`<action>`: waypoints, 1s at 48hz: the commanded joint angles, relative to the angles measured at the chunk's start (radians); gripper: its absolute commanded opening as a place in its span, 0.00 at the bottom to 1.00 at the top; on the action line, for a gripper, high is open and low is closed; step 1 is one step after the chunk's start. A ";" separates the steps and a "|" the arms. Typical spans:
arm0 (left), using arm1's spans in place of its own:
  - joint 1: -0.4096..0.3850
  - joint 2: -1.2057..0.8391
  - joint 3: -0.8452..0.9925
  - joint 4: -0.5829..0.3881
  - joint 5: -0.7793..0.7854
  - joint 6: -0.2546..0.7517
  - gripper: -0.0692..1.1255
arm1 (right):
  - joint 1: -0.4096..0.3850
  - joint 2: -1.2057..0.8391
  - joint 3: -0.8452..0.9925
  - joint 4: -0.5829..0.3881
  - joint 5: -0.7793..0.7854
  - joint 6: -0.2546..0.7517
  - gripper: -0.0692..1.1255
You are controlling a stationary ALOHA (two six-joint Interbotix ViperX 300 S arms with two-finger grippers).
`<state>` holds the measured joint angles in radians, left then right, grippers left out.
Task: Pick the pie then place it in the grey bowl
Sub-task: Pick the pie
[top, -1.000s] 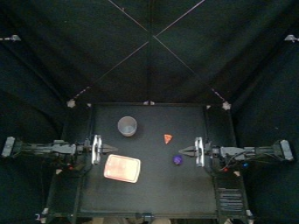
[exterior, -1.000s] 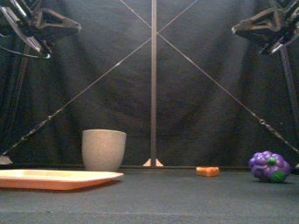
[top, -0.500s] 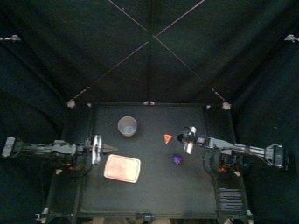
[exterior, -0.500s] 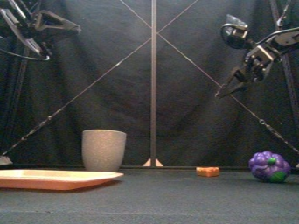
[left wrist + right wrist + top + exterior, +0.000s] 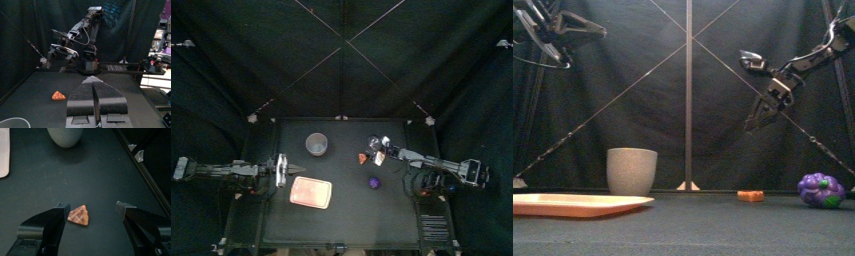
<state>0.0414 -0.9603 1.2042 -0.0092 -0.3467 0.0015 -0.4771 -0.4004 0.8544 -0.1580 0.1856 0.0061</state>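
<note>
The pie (image 5: pixel 365 158) is a small orange wedge lying flat on the black table right of the middle, also seen as the pie (image 5: pixel 751 196) and the pie (image 5: pixel 79 214). The tall grey bowl (image 5: pixel 317 145) stands upright to its left, toward the back, empty as far as I see. My right gripper (image 5: pixel 378 147) hangs open above the pie, tilted down; in the right wrist view the wedge lies just inside the left jaw of the gripper (image 5: pixel 93 205). My left gripper (image 5: pixel 278 172) rests at the table's left side, its jaws shut (image 5: pixel 95 92) on nothing.
A flat pink tray (image 5: pixel 311 192) lies front left of the middle. A purple bunch of grapes (image 5: pixel 374 183) sits in front of the pie, nearer the right arm's base; in the front view the grapes (image 5: pixel 822 190) are at the far right.
The right arm has swung from its rest at the right edge toward the middle and come down over the pie. The left arm and all objects have stayed put.
</note>
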 commanded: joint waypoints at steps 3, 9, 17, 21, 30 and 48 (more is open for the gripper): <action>0.005 0.005 -0.005 0.000 -0.009 0.002 0.09 | 0.005 0.078 -0.080 0.014 0.064 0.003 0.95; 0.012 0.005 0.005 -0.002 -0.011 0.002 0.09 | 0.011 0.170 -0.158 0.100 0.221 0.005 0.95; 0.021 0.005 0.012 0.000 -0.011 0.002 0.09 | 0.006 0.270 -0.235 0.199 0.380 0.005 0.95; 0.025 0.005 0.014 0.000 -0.011 0.002 0.09 | 0.005 0.307 -0.275 0.224 0.463 0.008 0.95; 0.037 0.005 0.031 0.003 -0.012 0.003 0.09 | 0.002 0.402 -0.370 0.258 0.540 0.031 0.95; 0.060 0.005 0.052 0.002 -0.012 0.002 0.09 | -0.021 0.531 -0.420 0.143 0.545 0.190 0.95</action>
<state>0.0997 -0.9603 1.2701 -0.0077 -0.3497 0.0031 -0.4970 0.1457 0.4510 0.0276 0.7286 0.1718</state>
